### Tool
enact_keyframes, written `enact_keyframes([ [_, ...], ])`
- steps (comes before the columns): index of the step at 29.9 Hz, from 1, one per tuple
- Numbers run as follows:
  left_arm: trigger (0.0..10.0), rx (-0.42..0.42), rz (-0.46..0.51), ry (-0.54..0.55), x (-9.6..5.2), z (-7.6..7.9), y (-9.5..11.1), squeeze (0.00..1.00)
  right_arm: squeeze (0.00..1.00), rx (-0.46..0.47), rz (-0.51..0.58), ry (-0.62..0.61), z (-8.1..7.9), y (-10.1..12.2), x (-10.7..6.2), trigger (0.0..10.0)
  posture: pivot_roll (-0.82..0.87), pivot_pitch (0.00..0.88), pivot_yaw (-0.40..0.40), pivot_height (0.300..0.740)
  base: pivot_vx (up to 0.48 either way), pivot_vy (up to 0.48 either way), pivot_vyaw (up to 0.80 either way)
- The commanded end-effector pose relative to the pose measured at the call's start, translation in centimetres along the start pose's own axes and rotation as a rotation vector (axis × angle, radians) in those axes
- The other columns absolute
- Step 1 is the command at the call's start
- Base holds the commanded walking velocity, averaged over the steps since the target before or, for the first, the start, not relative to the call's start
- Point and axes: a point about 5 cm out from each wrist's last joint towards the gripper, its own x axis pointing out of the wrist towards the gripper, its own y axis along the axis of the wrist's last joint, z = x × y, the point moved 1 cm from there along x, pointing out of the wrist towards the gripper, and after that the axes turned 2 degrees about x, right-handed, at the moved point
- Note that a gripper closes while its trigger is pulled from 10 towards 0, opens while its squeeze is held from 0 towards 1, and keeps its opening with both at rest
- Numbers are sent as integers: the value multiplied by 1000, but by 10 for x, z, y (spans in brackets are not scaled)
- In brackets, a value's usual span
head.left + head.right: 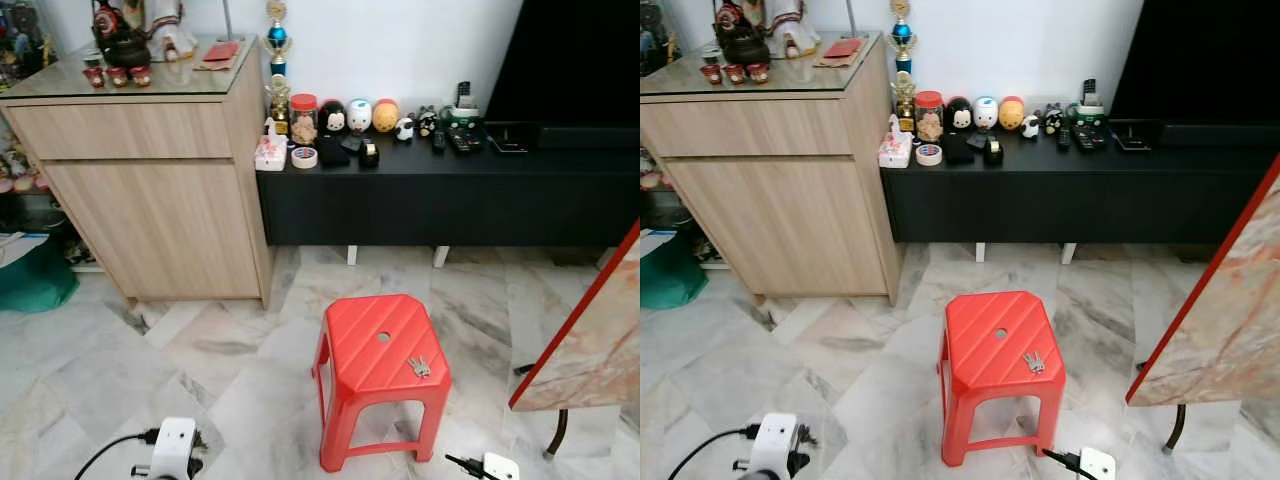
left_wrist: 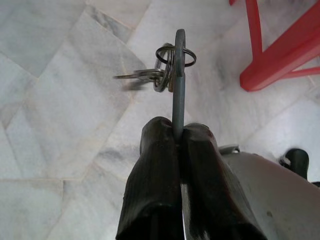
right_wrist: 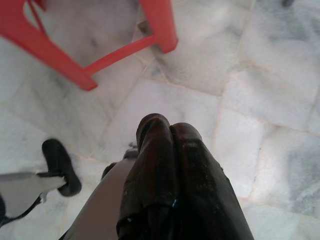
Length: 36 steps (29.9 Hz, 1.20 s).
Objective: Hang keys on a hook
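Left gripper (image 2: 178, 134) clamped on a flat grey key blade, holding a bunch of keys (image 2: 167, 70) on a dark split ring over the marble floor (image 2: 65, 100); ring and other keys dangle at the blade's far end, upper centre of the left wrist frame. Red stool leg (image 2: 280, 57) in that frame's upper right corner.

A second small key set (image 1: 419, 366) lies flat on the red plastic stool (image 1: 375, 350), on the seat's right side near its front edge, lower centre-right of the left eye frame.

Right gripper (image 3: 170, 131) has fingers pressed together, nothing between them, pointing down at floor tiles; stool legs at upper left of the right wrist frame.

Behind the stool: black low console (image 1: 450, 200) across the middle right, with round figurines (image 1: 358, 115), a jar (image 1: 303, 118) and remotes on top. Light wood cabinet (image 1: 150, 190) at upper left. Dark TV (image 1: 575, 60) upper right. Marble-patterned board with red edge (image 1: 590, 340) leaning at right edge. White left gripper housing with black cable at bottom left
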Motion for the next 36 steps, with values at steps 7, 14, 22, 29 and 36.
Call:
enact_keyframes([
  [7,10000,-7,-37,3,-2,3,-13,0,0,29,20,-2,-7,13,2,10000,-18,0,20,740,0,-425,0],
  [14,10000,-14,-37,-5,-2,7,-14,0,0,10,3,-15,-4,12,2,10000,-8,0,16,740,0,-471,0],
  [22,10000,-17,-45,-7,-2,8,-16,0,0,29,-2,-16,1,8,1,10000,-10,0,18,740,0,-480,0],
  [29,10000,-19,-49,-12,-3,9,-18,0,0,-1,-21,-10,5,3,0,10000,-9,0,21,740,0,-480,-365],
  [36,10000,-3,-46,-25,-2,11,-16,0,0,-21,-35,1,4,2,0,10000,-6,0,24,740,0,-480,-619],
])
